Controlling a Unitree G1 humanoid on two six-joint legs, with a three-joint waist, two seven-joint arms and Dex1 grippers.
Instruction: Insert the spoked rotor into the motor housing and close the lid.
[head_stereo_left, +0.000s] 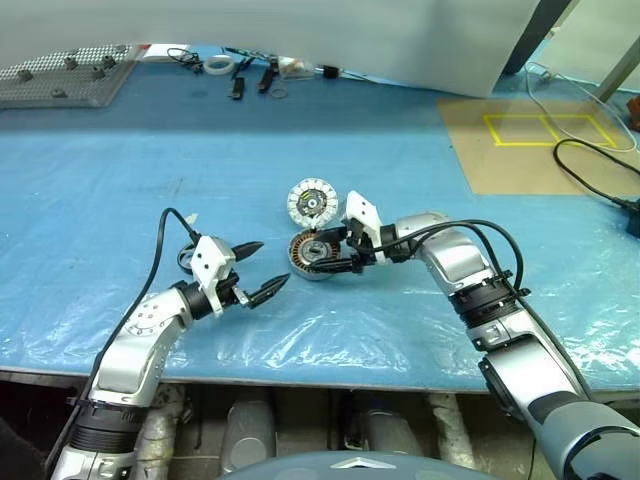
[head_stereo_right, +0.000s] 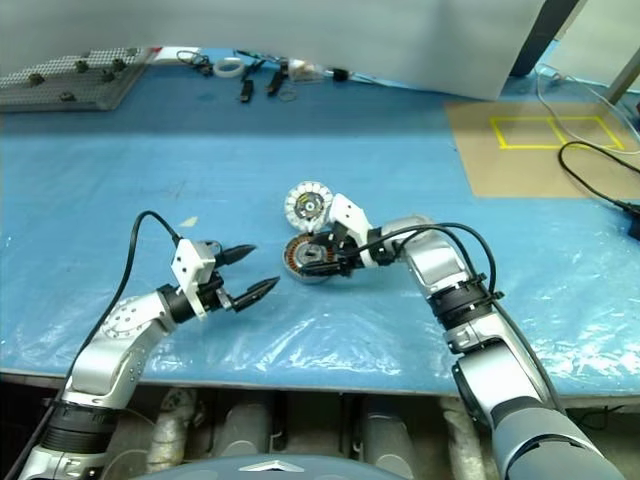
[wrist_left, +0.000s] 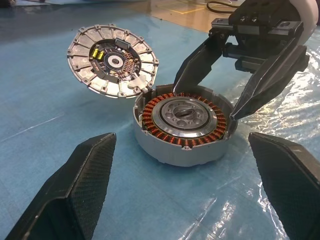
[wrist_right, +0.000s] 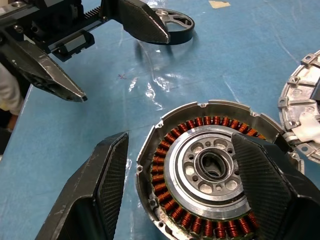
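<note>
One motor housing (wrist_left: 182, 127), one lid (wrist_left: 112, 61), one spoked rotor (wrist_right: 172, 26) on the table.

Blue plastic-covered table (head_stereo_left: 120, 200); grey perforated tray (head_stereo_left: 65, 78), white tape roll (head_stereo_left: 218, 64), yellow-taped cardboard (head_stereo_left: 540, 150) at back

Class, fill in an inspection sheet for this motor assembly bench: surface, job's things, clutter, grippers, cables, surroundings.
Surface: blue plastic sheet over the table, wrinkled near the front.
Job's things: motor housing open, copper windings showing; lid beside it, segmented face up; spoked rotor lying apart on the sheet.
Clutter: small tools and a tape ring at the far edge; studded grey tray.
Grippers: left gripper jaws open, empty; right gripper at the housing, jaws apart.
Cables: black cable at far right.
Surroundings: brown panel with yellow tape.
</note>
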